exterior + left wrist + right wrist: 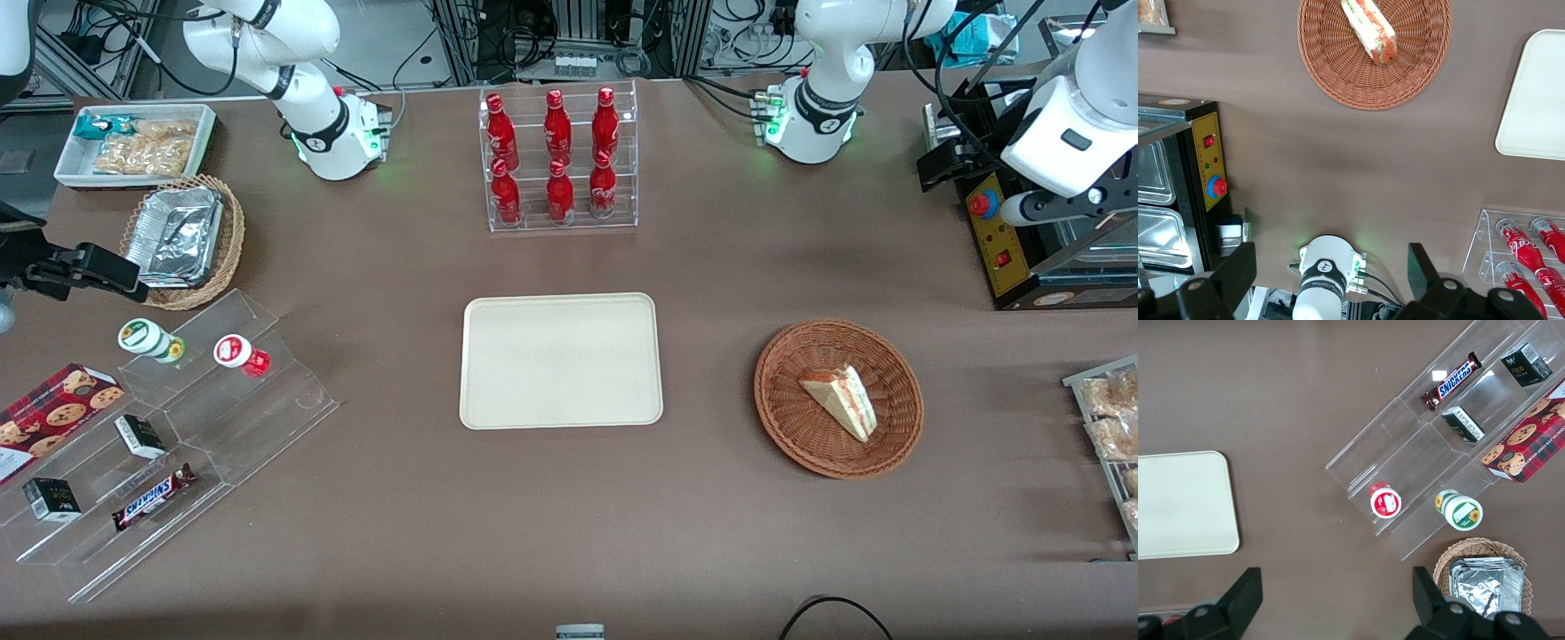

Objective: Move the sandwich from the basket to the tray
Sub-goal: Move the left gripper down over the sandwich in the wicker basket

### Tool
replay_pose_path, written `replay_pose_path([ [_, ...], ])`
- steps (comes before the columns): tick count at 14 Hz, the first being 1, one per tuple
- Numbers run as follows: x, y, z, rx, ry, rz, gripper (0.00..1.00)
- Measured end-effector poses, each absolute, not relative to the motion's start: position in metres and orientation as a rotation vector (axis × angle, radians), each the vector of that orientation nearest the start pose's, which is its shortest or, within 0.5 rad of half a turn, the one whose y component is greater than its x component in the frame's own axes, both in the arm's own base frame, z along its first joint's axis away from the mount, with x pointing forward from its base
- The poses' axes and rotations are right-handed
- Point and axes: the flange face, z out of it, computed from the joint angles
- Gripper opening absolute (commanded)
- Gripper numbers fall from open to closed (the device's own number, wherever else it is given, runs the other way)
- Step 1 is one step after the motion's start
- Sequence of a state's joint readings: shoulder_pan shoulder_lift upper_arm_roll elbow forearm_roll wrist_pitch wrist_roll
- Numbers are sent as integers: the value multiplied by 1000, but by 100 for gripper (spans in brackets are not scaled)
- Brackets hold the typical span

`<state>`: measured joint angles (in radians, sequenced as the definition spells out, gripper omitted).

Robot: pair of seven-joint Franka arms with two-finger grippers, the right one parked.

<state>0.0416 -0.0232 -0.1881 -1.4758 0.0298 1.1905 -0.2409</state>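
The sandwich [840, 400] [1369, 27], a white wedge with pink and green layers, lies in the round reddish-brown basket [800, 436] [1338, 73] toward the working arm's end of the table. The cream tray [560, 360] [1538, 100] [1178, 507] sits beside it at mid-table with nothing on it. My left gripper [938, 169] [1331, 273] hangs high above the table, farther from the front camera than the basket and well apart from it. Its fingers [1238, 273] are spread wide with nothing between them.
A clear rack of red bottles [558, 160] stands farther from the front camera than the tray. A black control box with a red button [1005, 231] is close to the gripper. Bagged pastries on a wire rack [1111, 418] lie at the table's edge beside the basket.
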Motion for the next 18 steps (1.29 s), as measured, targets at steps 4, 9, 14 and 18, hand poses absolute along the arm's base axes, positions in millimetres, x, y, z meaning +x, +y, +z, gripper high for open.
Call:
replay_pose_path([
  [4, 499, -71, 652, -3031, -156, 383, 100],
  [9, 511, -61, 629, -2988, -280, 439, 100],
  [14, 578, -59, 530, -2926, -582, 473, 100],
  [18, 618, -60, 448, -2883, -769, 463, 100],
])
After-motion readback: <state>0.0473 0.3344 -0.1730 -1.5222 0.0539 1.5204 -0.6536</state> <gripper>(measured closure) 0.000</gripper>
